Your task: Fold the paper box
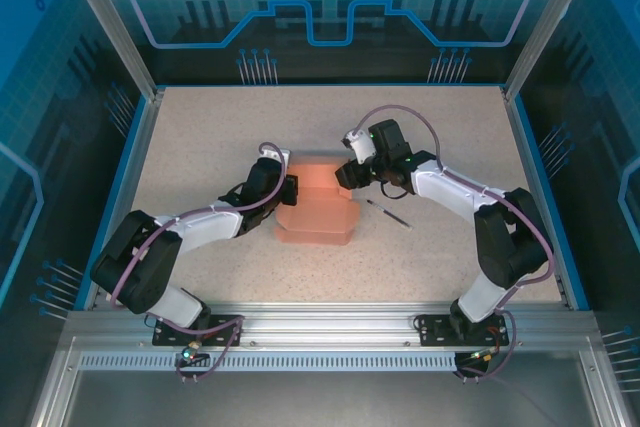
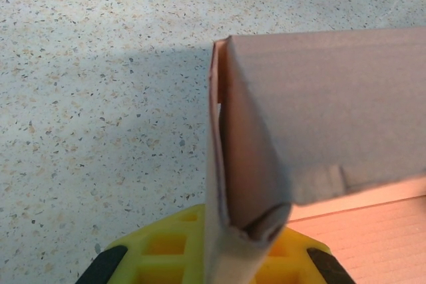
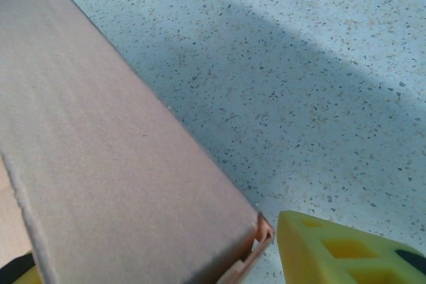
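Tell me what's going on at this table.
Two robot arms are folding a salmon-pink thin cardboard box in the middle of the speckled table. The left end effector is at its left wall, the right end effector at its far right corner. One wall stands up; another panel lies flat. The left one grips the box; whether the right one grips is unclear. A thin dark stick lies to the right.

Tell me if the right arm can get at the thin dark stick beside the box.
Probably yes: the stick lies uncovered on the table close to the right fingers, though they would first have to leave the paper box.
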Robot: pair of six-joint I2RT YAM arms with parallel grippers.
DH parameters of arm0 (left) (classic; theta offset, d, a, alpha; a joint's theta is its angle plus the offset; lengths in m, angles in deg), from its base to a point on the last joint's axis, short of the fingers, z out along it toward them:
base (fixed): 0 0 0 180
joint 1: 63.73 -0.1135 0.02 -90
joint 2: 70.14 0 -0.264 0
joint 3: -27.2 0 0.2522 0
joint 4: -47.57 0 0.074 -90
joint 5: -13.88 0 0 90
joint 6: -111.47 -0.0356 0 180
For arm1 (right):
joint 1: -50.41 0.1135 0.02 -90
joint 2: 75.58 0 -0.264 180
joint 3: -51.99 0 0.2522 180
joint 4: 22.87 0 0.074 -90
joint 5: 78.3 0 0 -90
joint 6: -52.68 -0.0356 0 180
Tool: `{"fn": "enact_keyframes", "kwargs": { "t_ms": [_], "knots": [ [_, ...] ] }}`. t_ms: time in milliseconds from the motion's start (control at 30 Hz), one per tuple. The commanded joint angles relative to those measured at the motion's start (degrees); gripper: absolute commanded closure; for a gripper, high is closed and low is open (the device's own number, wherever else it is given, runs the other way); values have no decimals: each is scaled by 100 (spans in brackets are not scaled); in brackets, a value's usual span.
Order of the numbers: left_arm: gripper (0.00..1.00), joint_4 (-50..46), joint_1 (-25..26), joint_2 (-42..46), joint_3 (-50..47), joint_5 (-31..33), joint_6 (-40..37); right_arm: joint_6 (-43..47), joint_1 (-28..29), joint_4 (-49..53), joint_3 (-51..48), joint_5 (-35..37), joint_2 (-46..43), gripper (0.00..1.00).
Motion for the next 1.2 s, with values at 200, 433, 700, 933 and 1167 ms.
{"fn": "enact_keyframes", "kwargs": {
  "t_ms": [200,433,700,933,1167],
  "knots": [
    [99,-180,31,54,252,24,-40,-91,166,625,-79,615,-353,45],
    [99,-215,32,56,276,42,-33,-309,234,907,-166,884,-318,49],
    [99,-219,30,41,273,30,-6,-633,397,899,-157,1205,-119,61],
    [98,-267,32,27,308,16,15,-1120,642,1306,324,2380,251,80],
    [99,-302,32,-37,332,16,35,-1578,1018,2117,846,3956,633,86]
  ]
}}
